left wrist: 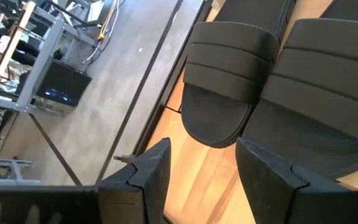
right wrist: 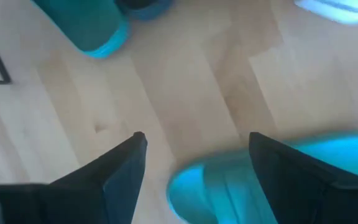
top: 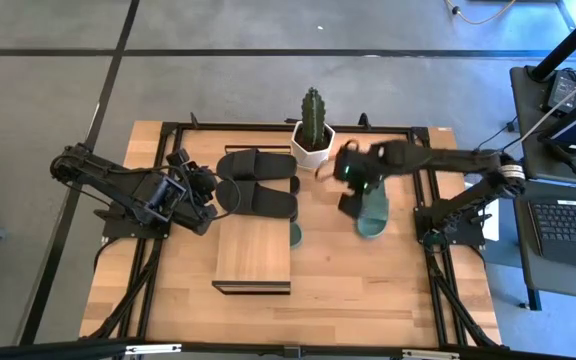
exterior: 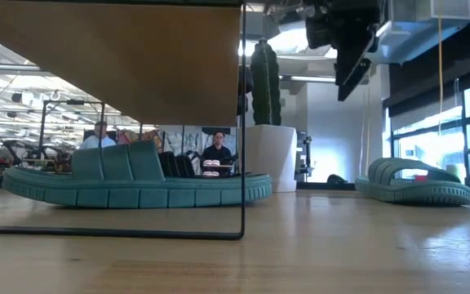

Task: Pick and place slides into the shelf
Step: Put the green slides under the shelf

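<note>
My right gripper (right wrist: 194, 165), fingers spread, hovers over a green slide (top: 372, 212); its mate (exterior: 137, 181) lies under the shelf (top: 254, 250). Left gripper (left wrist: 201, 165), parted, faces black slides (top: 256, 182).

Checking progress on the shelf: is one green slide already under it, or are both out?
One is in: a green slide lies under the shelf; the other green slide lies outside.

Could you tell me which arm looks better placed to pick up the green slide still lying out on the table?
Probably the right. The right gripper hangs open directly above that green slide, which lies beside the shelf. The left gripper is open too, but sits by the black slides.
</note>
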### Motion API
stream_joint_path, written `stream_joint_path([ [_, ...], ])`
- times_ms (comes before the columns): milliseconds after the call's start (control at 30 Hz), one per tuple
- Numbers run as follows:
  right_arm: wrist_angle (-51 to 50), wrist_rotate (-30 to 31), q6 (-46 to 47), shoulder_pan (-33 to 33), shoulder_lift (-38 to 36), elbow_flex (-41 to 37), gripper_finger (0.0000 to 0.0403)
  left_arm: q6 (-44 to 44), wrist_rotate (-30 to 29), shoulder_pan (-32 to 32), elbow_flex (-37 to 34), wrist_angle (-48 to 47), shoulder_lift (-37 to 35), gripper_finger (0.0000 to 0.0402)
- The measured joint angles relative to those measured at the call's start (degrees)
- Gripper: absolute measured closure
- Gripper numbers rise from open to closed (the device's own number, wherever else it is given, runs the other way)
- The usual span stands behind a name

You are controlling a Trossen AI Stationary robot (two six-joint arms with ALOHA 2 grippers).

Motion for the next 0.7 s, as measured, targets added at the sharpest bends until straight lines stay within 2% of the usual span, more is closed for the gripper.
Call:
stream_joint_path([
  [100, -2.75, -4.73, -3.69, -6.41, -1.61, 0.0, 0.0122, -0.02, 0.01, 0.0, 0.0, 0.0, 0.0, 0.023],
  [267, -9.44, -5.19, -17.08, -13.89, -1.32, 0.0, 0.0122, -0.06, -0.01, 0.0, 0.0, 0.0, 0.0, 0.023],
  [700, -10.13, -8.15, -31.19, -23.78, 6.56, -0.02, 0.0122, -1.06, 0.04, 0.0, 0.0, 0.07, 0.0, 0.023],
])
